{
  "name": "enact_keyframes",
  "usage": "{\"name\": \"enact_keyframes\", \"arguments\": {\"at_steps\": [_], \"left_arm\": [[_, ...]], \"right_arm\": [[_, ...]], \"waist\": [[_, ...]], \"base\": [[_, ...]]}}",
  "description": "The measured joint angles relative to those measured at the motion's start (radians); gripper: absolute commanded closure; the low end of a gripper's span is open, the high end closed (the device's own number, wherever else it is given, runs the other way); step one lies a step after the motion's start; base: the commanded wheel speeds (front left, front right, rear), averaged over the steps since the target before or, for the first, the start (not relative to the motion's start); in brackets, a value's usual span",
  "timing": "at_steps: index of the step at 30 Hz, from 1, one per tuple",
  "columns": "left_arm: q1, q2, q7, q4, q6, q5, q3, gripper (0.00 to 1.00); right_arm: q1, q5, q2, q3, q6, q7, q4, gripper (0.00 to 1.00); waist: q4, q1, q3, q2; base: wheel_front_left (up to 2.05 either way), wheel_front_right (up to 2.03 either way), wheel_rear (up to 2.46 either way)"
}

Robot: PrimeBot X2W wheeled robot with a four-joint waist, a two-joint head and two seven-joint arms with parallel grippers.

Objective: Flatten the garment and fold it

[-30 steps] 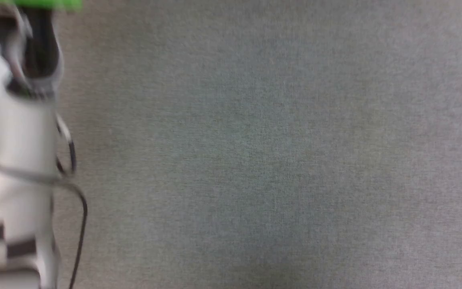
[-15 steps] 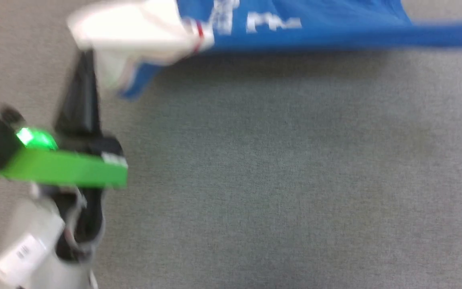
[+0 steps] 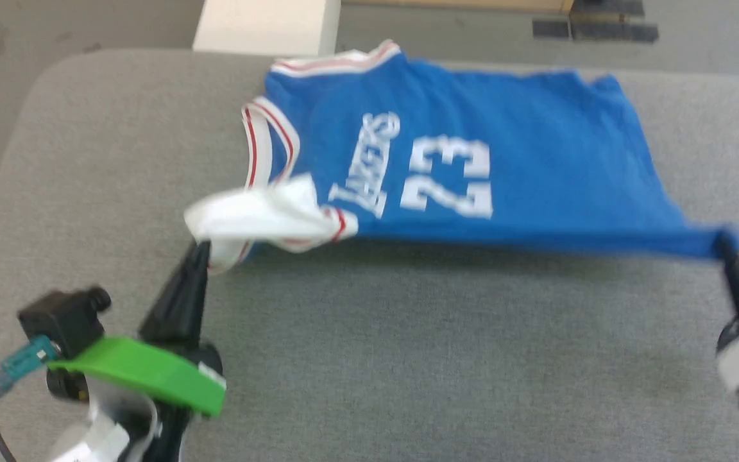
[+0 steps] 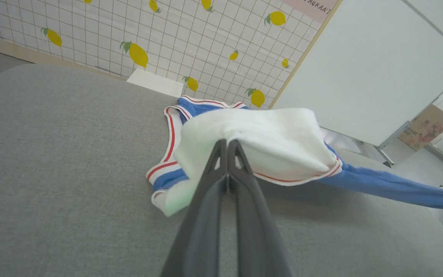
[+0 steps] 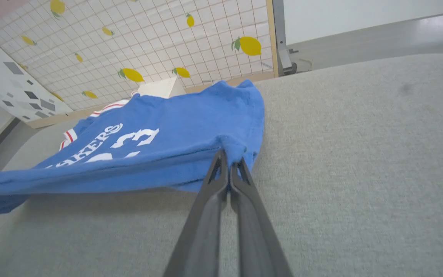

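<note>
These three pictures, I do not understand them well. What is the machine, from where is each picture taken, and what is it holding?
This is a wheeled robot with two arms; each arm ends in a gripper with two long dark fingers. One picture comes from a camera on its head, looking down at a grey padded surface. The other two come from cameras on the wrists, each looking along its own gripper's fingers.

On the surface lies a blue shirt with white, red-striped trim and the number 23. The left gripper is shut on the shirt's white sleeve. The right gripper is shut on a blue corner at the other end. Between them the near edge is pulled into a straight line, lifted a little off the surface, while the far part rests on it. Behind stands a wall printed with lemons.
</note>
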Motion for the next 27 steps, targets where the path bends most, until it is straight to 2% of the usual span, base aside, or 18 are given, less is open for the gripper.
{"name": "enact_keyframes", "arguments": {"at_steps": [10, 21, 27], "left_arm": [[0.21, 0.062, 0.108, -0.086, -0.007, -0.073, -0.031, 1.0], [0.391, 0.095, 0.158, -0.237, 0.02, -0.116, -0.043, 1.0], [0.418, 0.108, 0.167, -0.296, 0.028, -0.115, -0.045, 1.0]], "right_arm": [[0.213, 0.048, 0.044, -0.042, 0.0, 0.18, -0.097, 1.0], [0.364, 0.115, 0.067, -0.109, 0.0, 0.239, -0.185, 1.0], [0.396, 0.14, 0.068, -0.118, 0.0, 0.233, -0.202, 1.0]], "waist": [[0.008, 0.0, -0.128, 0.0], [0.009, 0.0, -0.24, 0.0], [0.005, 0.0, -0.237, 0.0]], "base": [[0.0, 0.0, 0.0], [0.0, 0.0, 0.0], [0.0, 0.0, 0.0]]}}
